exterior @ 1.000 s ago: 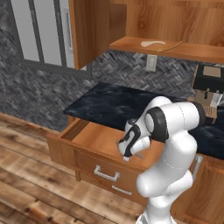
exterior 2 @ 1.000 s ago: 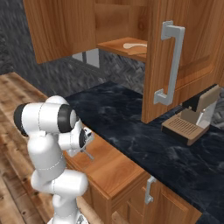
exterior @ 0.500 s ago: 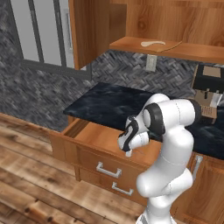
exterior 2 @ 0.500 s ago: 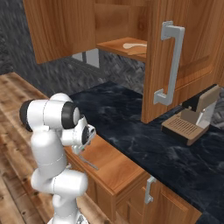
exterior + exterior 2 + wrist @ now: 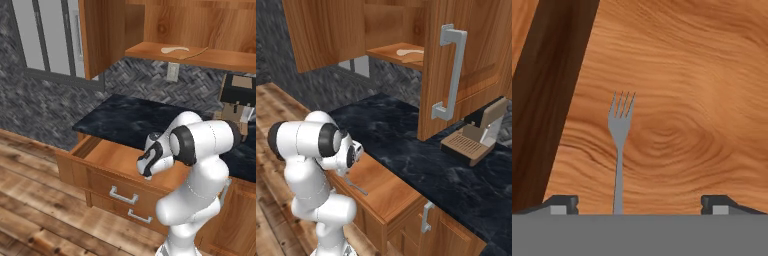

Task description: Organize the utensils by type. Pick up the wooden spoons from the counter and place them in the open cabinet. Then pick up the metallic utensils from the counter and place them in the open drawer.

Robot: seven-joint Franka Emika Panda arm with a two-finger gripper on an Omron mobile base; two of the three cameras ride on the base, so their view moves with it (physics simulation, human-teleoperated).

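Observation:
A thin grey metal fork point(image 5: 619, 145) lies flat on the wooden bottom of the open drawer point(image 5: 112, 154), tines pointing away from the hand. My gripper point(image 5: 640, 204) hovers just above it, open, with the fork's handle running between the wide-spread fingertips point(image 5: 560, 203) and touching neither. From the right base the fork point(image 5: 357, 188) rests on the drawer floor point(image 5: 388, 192) under the gripper point(image 5: 350, 172). The pale wooden spoon point(image 5: 174, 49) and the thinner darker one point(image 5: 198, 52) lie on the shelf of the open cabinet point(image 5: 150, 50). The black counter point(image 5: 130, 117) stretches behind the drawer.
The cabinet door point(image 5: 471, 60) with its long silver handle point(image 5: 450, 72) hangs open over the counter. A coffee machine point(image 5: 476, 136) stands at the right on the worktop. The drawer's dark side wall point(image 5: 547, 90) runs left of the fork. Below it a second, closed drawer front point(image 5: 140, 217).
The arm has shifted slightly above the drawer. The fork now lies on the drawer bottom, free of the fingers.

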